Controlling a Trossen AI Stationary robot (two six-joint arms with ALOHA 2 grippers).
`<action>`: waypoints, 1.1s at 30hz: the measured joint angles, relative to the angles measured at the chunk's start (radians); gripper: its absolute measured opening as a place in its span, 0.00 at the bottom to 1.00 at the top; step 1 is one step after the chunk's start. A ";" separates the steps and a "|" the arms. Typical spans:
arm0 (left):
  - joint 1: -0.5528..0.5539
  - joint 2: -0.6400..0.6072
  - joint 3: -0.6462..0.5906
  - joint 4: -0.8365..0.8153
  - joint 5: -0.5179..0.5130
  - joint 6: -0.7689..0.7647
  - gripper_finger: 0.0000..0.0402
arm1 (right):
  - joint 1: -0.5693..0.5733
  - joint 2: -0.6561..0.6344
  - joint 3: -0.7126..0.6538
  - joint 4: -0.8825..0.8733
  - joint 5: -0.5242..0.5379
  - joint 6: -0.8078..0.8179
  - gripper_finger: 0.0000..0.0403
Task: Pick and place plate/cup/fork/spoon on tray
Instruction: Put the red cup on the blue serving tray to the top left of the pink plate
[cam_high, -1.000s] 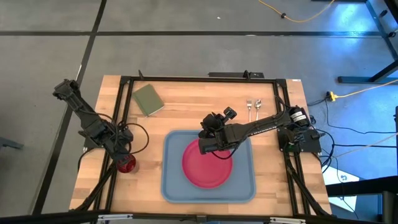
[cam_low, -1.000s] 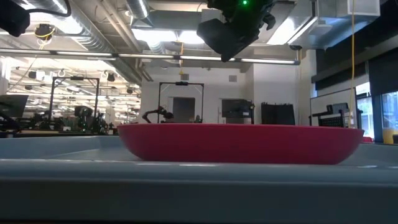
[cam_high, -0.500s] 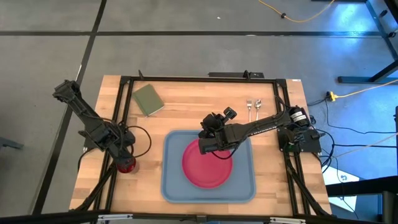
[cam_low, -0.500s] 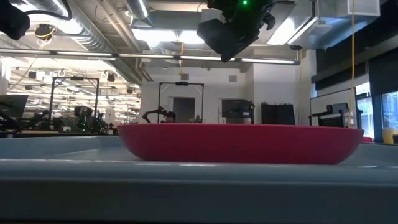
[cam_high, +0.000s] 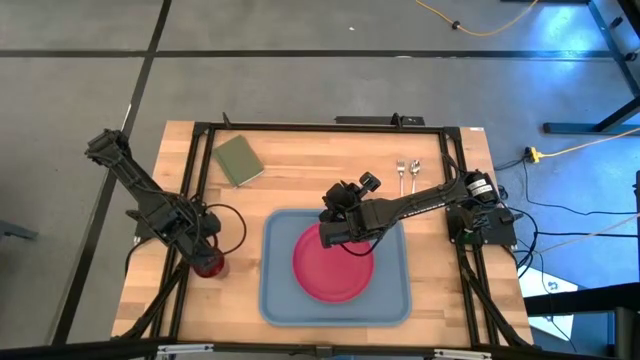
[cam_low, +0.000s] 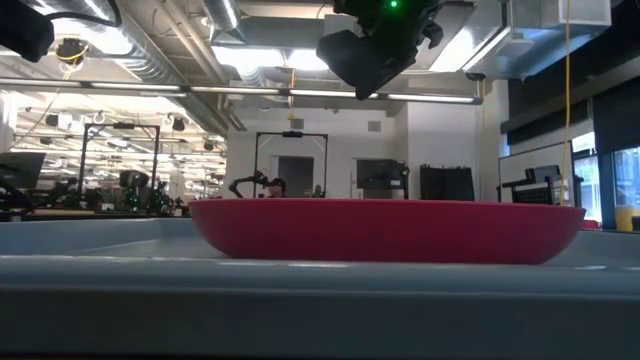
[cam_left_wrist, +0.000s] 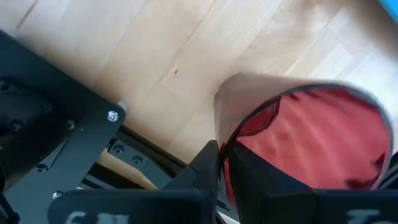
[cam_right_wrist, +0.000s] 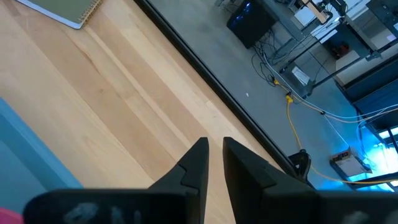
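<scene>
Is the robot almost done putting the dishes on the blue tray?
Not quite. The plate already sits on the tray. The left hand is at the cup, on the table beside the tray. The fork and spoon wait untouched. The right hand hovers over the plate.

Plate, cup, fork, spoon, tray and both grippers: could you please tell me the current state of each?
plate: lying flat inside the tray.
tray: on the table, holding only the plate.
cup: upright on the table, left of the tray, gripped.
fork: lying on the table, untouched.
spoon: lying beside the fork, untouched.
left gripper: shut on the cup's rim.
right gripper: above the plate's edge, nearly shut, empty.
</scene>
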 joint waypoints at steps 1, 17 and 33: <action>0.000 0.000 0.000 0.000 0.000 0.000 0.04 | 0.000 0.000 0.000 0.000 0.000 -0.001 0.13; 0.000 0.000 0.000 -0.006 -0.038 0.045 0.04 | 0.000 0.000 0.000 0.000 0.000 -0.001 0.13; 0.000 0.000 0.000 -0.006 -0.041 0.052 0.08 | 0.000 0.000 0.000 0.000 0.000 -0.001 0.13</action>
